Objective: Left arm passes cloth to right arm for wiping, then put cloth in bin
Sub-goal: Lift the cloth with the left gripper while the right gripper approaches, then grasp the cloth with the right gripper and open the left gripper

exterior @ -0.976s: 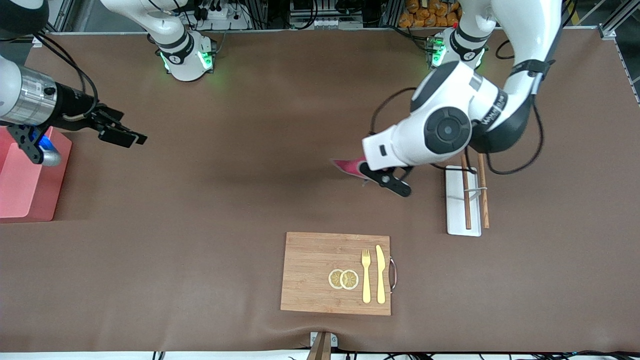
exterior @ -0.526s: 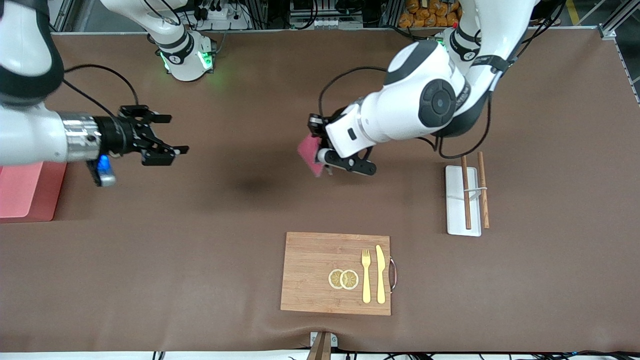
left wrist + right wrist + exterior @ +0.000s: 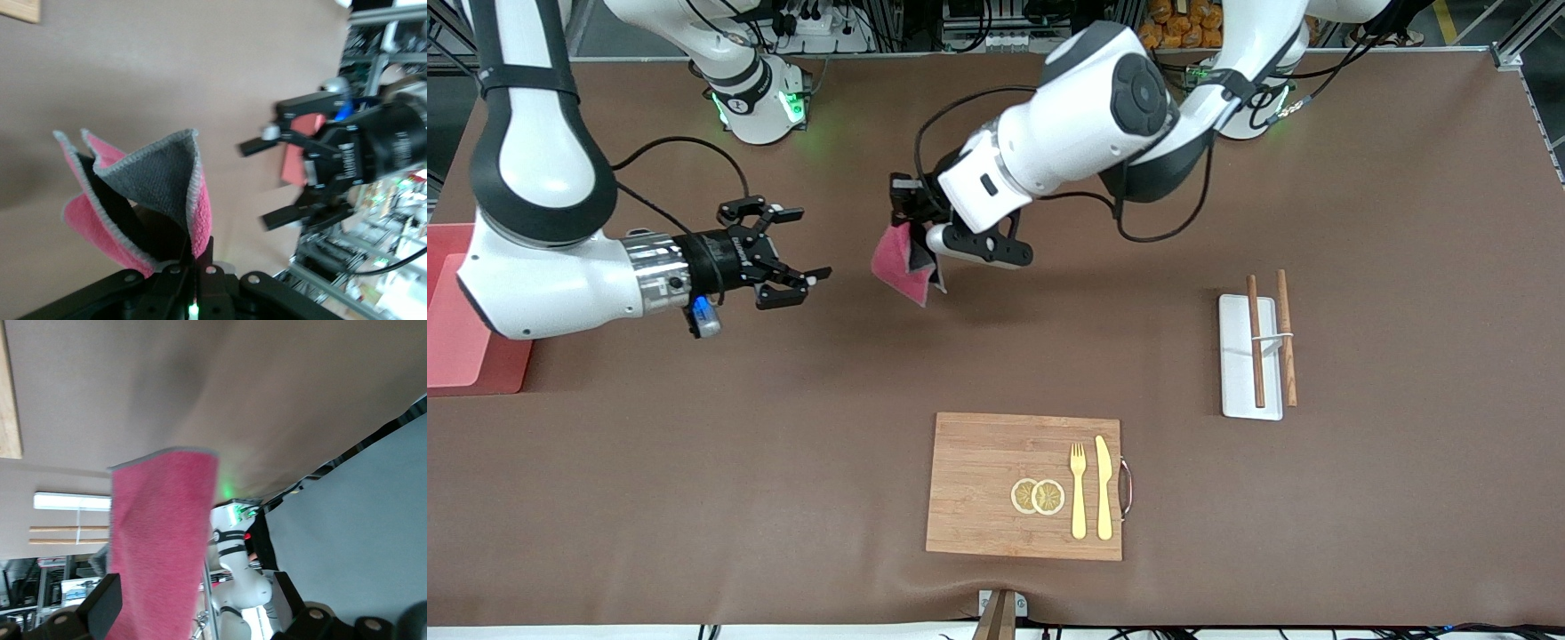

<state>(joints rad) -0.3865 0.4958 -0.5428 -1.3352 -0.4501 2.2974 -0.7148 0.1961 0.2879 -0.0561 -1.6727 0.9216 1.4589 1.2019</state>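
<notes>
The bin [image 3: 463,311] sits at the right arm's end of the desk [image 3: 783,427], partly hidden by that arm; the part of its lighter inside that shows holds nothing visible. A white tray [image 3: 1249,356] toward the left arm's end carries two brown chopsticks [image 3: 1270,338] lying side by side. The wooden board [image 3: 996,484], nearest the front camera, bears two lemon slices [image 3: 1038,496], a yellow fork [image 3: 1078,489] and a yellow knife [image 3: 1104,487]. The cloth [image 3: 903,262] is up in the air over the bare middle of the desk, pinched at one edge and folded, so that it droops from the grip with its long axis running away from the left hand [image 3: 911,213]; the left wrist view shows its pink face and grey underside [image 3: 153,180] bunched together. The left hand is closed on that cloth. The right hand [image 3: 787,253] hovers over the desk near the cloth but apart from it, its two fingers [image 3: 805,277] spread wide and pointing at the cloth, gripping nothing.
</notes>
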